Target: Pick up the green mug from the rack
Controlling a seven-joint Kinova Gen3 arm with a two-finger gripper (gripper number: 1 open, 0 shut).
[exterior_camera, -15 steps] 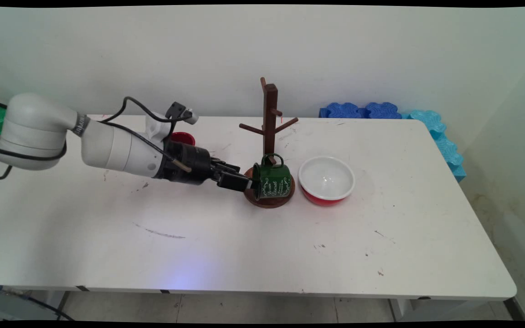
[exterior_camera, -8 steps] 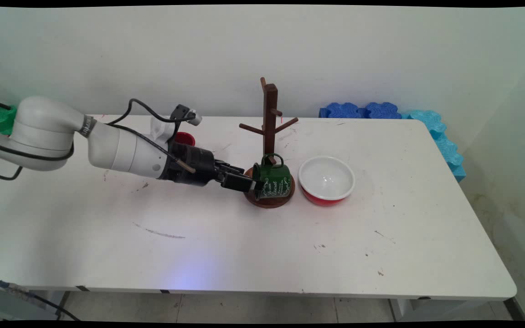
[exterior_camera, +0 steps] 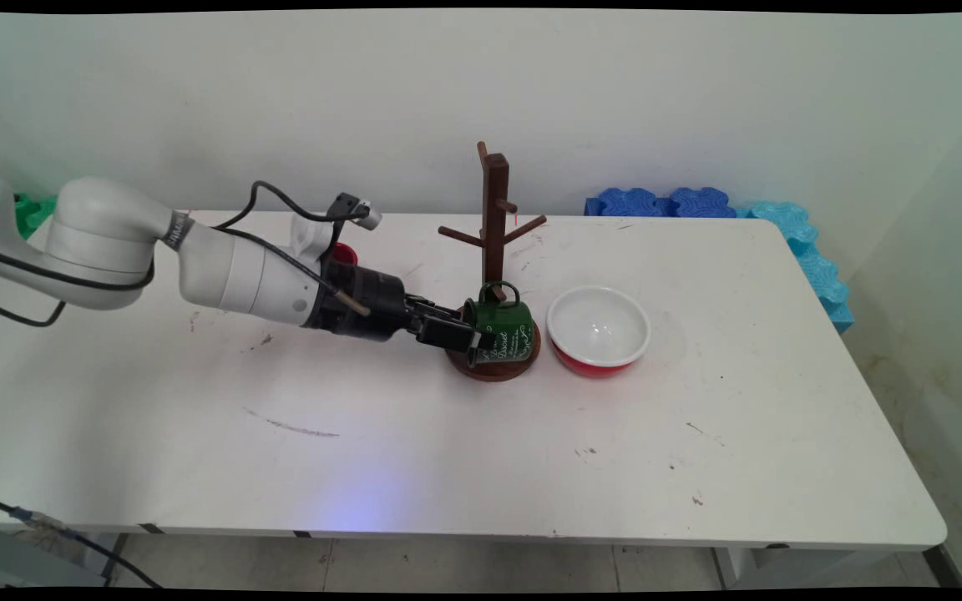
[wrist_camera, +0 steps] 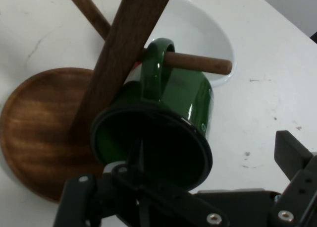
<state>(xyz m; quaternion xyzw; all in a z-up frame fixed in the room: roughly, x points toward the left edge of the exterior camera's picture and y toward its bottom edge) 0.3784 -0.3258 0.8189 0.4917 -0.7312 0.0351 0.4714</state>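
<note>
The tool (exterior_camera: 471,340) reaches at a downward slant into the green mug (exterior_camera: 499,327) – fingers spread, one apparently inside its rim – which hangs by its handle on the wooden mug tree's (exterior_camera: 493,219) low peg, beside the red bowl (exterior_camera: 598,330) on the worktop (exterior_camera: 448,451).

Red object (exterior_camera: 346,253) behind the arm, left of the mug tree (exterior_camera: 493,242): mostly hidden, identity unclear. Green mug (wrist_camera: 163,123) on the tree: white lettering too small to read. In the hand view, the tree's base (wrist_camera: 39,133) and white bowl (wrist_camera: 208,33) are partly covered; one finger sits inside the mug, unseen.
</note>
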